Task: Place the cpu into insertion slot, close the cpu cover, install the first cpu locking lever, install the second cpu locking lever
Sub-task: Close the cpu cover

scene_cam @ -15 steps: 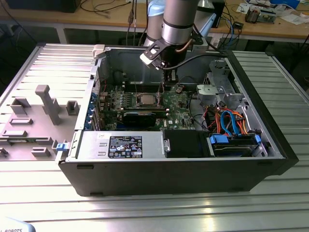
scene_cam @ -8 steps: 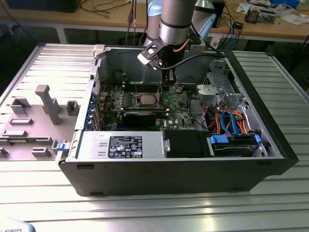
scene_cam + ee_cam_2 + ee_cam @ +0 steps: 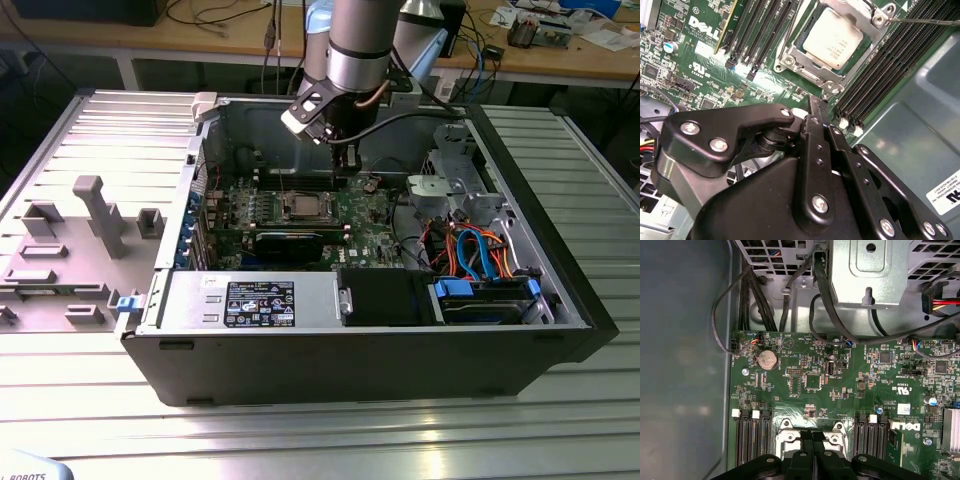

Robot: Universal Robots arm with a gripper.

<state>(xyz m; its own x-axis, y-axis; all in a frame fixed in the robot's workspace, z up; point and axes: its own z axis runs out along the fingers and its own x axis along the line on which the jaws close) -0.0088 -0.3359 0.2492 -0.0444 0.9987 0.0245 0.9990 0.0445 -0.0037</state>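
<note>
The cpu lies flat in the insertion slot, its dull silver top facing up; in the exterior view it is the silver square mid-board. The cpu cover lies down around it as a thin metal frame. A thin locking lever stands upright from the socket's corner. My gripper hangs just above the board, a little to the exterior view's right of the socket. Its black fingers are pressed together, shut on nothing. In the first wrist view the gripper covers the middle of the socket.
The open computer case walls in the board on all sides. Black memory slots flank the socket. A black graphics card, a labelled power supply and a drive bay with blue cables sit nearby. A grey fixture plate lies outside.
</note>
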